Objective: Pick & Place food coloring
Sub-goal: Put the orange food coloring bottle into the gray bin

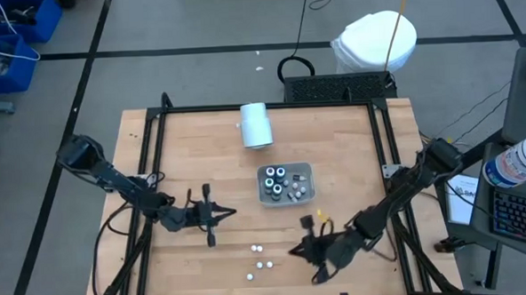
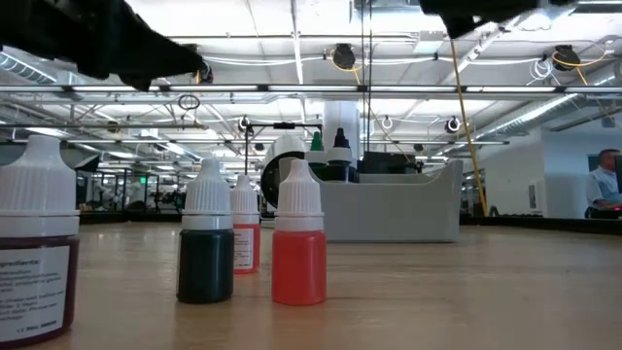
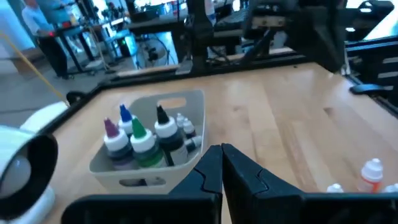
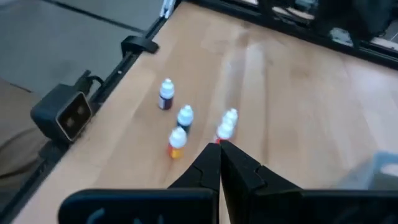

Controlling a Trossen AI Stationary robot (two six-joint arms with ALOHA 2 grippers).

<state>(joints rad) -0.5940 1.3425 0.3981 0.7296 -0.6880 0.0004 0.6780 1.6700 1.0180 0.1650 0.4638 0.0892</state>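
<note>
Several small food coloring bottles (image 1: 260, 257) stand loose on their bases on the near middle of the table. In the right wrist view they (image 4: 185, 117) show just beyond my shut right gripper (image 4: 219, 151). The low view shows them (image 2: 298, 233) close up, with red and dark liquid. More bottles (image 3: 144, 142) with coloured tips stand upright in the grey tray (image 1: 305, 171). My left gripper (image 1: 223, 215) is shut, left of the tray and above the table; it (image 3: 221, 154) points toward the tray (image 3: 186, 99). My right gripper (image 1: 296, 250) sits right of the loose bottles.
A white cylinder (image 1: 256, 126) lies on its side toward the far edge. A black frame rail (image 1: 270, 105) runs around the table. A small yellow piece is part of my right arm. Bare wood lies between the tray and the loose bottles.
</note>
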